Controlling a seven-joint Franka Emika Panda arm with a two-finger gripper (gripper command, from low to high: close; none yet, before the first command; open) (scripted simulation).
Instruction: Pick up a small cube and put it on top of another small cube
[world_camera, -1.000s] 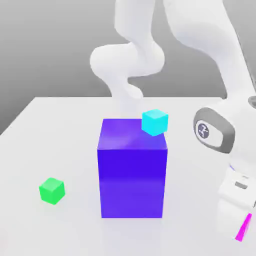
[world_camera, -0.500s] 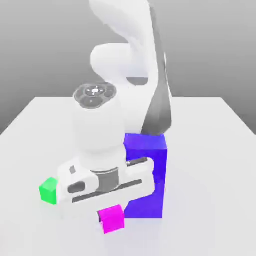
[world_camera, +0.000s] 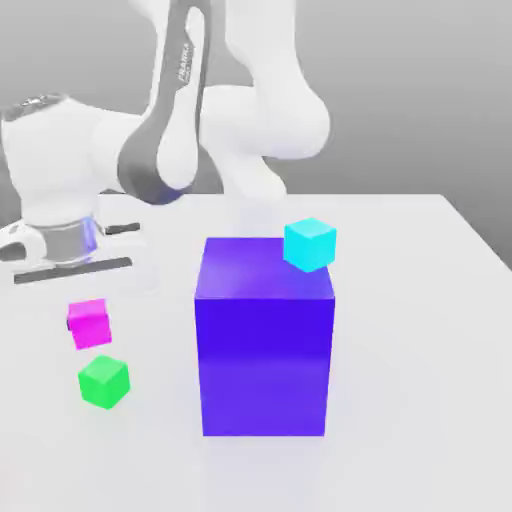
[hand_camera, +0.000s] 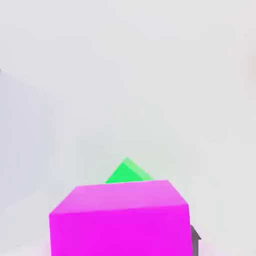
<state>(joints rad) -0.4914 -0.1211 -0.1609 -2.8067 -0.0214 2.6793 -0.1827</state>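
Where grey meets white, arm (world_camera: 180, 110) reads FRANKA

We see a white table (world_camera: 420, 300) under a plain grey backdrop (world_camera: 420, 100). Near the middle of the table stands a large purple block (world_camera: 265, 350), upright, its top face paler and glossier than its deep blue-violet front, with a soft reflection of the block on the tabletop beneath it. A small cyan cube (world_camera: 310, 244) sits near the block's far corner on the exterior view's right, overlapping the block's top edge as we look at it; we cannot tell whether it rests on the block or lies on the table just behind it. In the hand view the pale tabletop (hand_camera: 130, 75) spreads smooth behind a magenta cube and a green one.
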